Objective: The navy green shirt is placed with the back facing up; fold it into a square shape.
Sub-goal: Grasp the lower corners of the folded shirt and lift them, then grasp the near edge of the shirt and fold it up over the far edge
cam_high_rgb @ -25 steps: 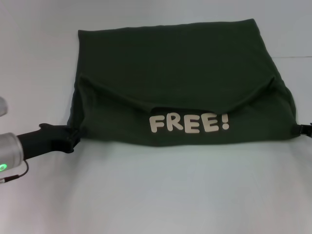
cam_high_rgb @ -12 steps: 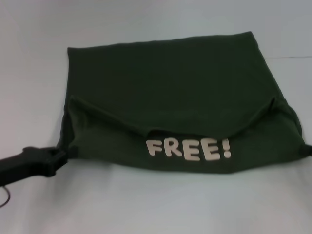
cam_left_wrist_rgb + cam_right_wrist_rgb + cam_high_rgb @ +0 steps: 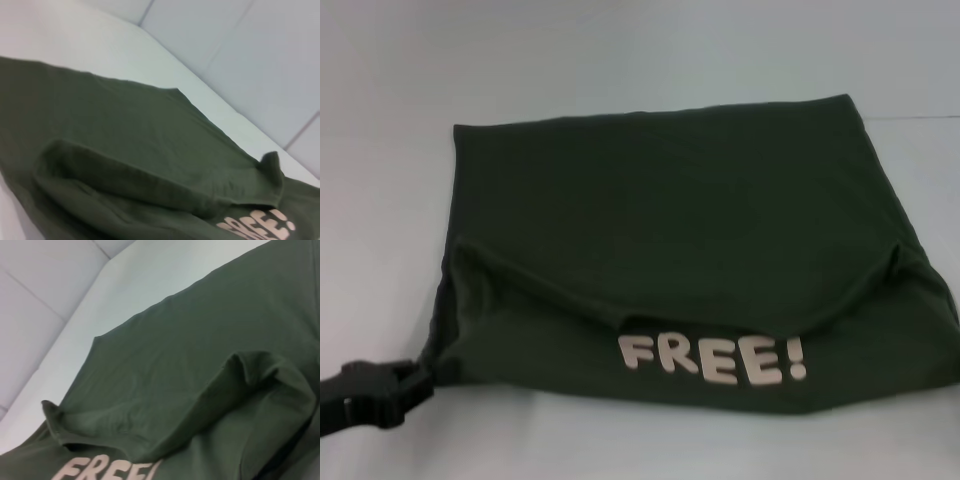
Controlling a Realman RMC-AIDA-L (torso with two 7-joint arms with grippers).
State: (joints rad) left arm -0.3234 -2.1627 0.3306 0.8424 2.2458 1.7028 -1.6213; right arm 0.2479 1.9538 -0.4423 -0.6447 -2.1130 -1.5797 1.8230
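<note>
just right of left pincer [image 3: 420,383], shirt [image 3: 660,220] corner

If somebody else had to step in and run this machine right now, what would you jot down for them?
Left gripper: at the shirt's near left corner, apparently pinching it.
Right gripper: out of the head view, off the near right corner.
Navy green shirt: on the white table, near part turned over so the FREE! lettering faces up.
Done: a first fold is started.
Left: finish folding it into a square.
</note>
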